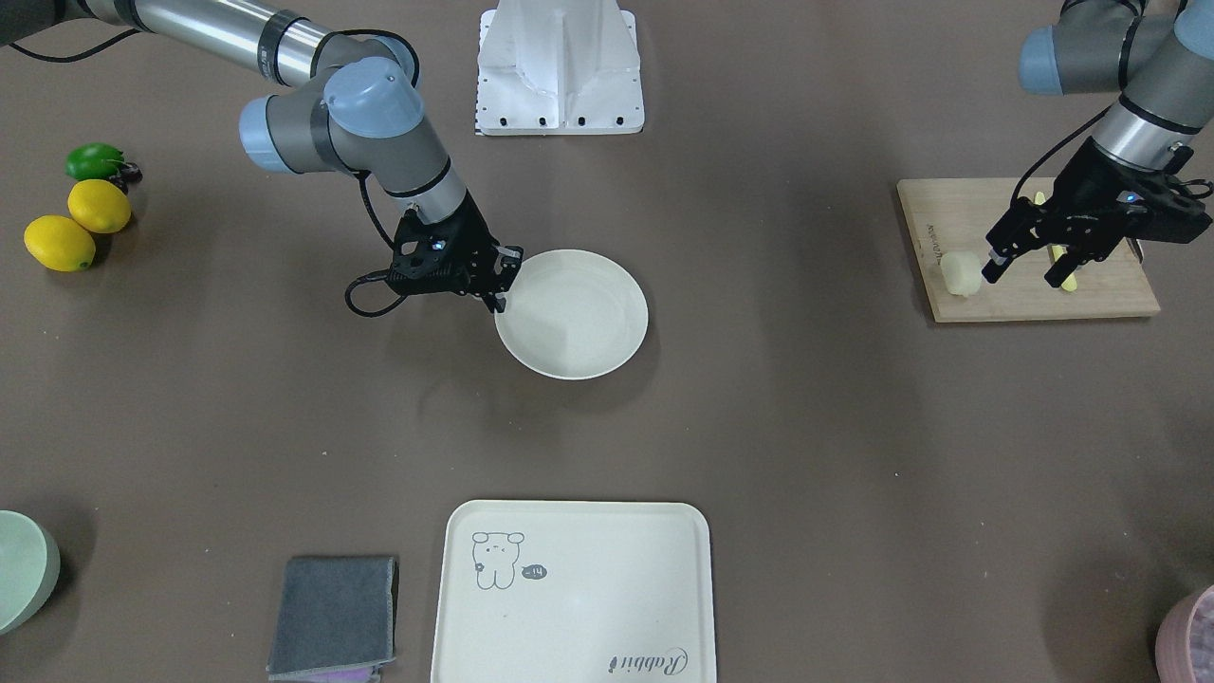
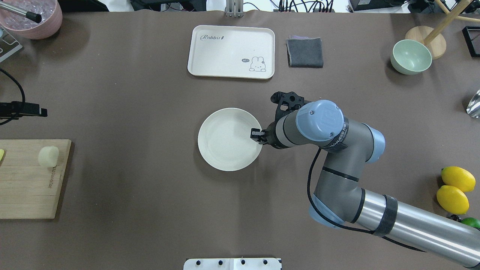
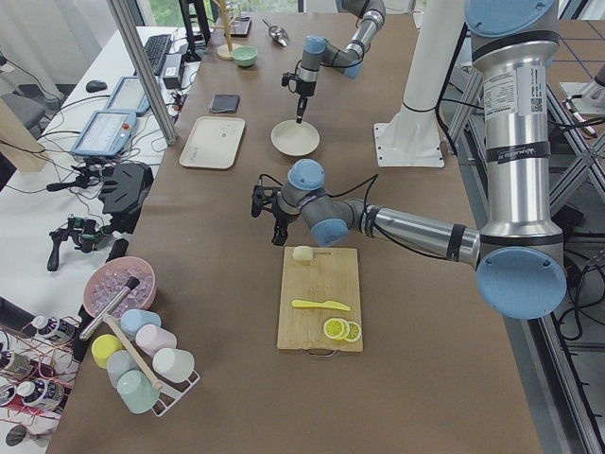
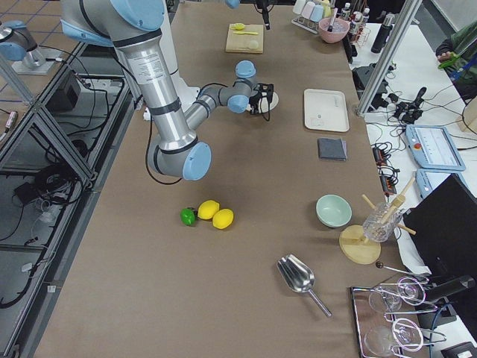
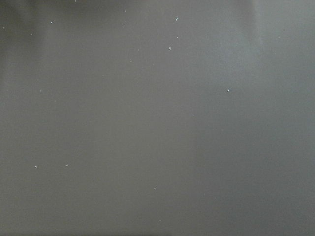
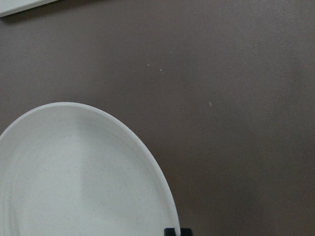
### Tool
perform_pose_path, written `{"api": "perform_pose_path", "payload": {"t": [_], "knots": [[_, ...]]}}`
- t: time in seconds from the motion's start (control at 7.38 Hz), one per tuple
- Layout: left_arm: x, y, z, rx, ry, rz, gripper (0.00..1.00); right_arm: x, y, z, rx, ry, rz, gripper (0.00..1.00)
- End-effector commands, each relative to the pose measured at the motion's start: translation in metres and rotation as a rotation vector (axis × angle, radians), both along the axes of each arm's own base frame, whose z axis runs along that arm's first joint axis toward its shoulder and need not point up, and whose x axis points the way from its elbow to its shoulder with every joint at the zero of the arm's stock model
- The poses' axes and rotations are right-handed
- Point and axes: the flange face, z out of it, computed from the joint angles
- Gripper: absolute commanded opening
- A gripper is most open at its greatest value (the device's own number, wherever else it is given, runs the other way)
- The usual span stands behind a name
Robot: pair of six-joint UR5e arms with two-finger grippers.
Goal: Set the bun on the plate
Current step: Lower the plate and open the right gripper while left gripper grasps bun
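Left end effector [image 1: 1024,273] hovers over the wooden cutting board [image 1: 1043,304], fingers spread, just beside the bun [image 1: 960,273], which lies on the board's edge nearest the plate [image 1: 579,323]. That plate sits well apart from the board; the right end effector [image 1: 500,285] is at its far rim, grip state unclear.

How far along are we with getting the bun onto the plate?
Nothing done yet: the bun lies on the cutting board, the plate empty. In hand: the left gripper, open, hangs beside the bun, not around it; the right gripper is at the plate's rim. Left: grasp, carry, place.
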Motion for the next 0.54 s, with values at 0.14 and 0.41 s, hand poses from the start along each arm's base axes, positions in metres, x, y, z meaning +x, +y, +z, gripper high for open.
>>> {"api": "perform_pose_path", "payload": {"t": [0.14, 0.41], "knots": [[0.01, 0.005, 0.0, 0.008, -0.009, 0.011, 0.97, -0.002, -0.002, 0.002, -0.003, 0.008, 0.004, 1.0], [0.032, 0.017, 0.011, 0.023, -0.062, 0.012, 0.97, 0.029, -0.03, -0.006, -0.02, -0.017, 0.021, 1.0]]}}
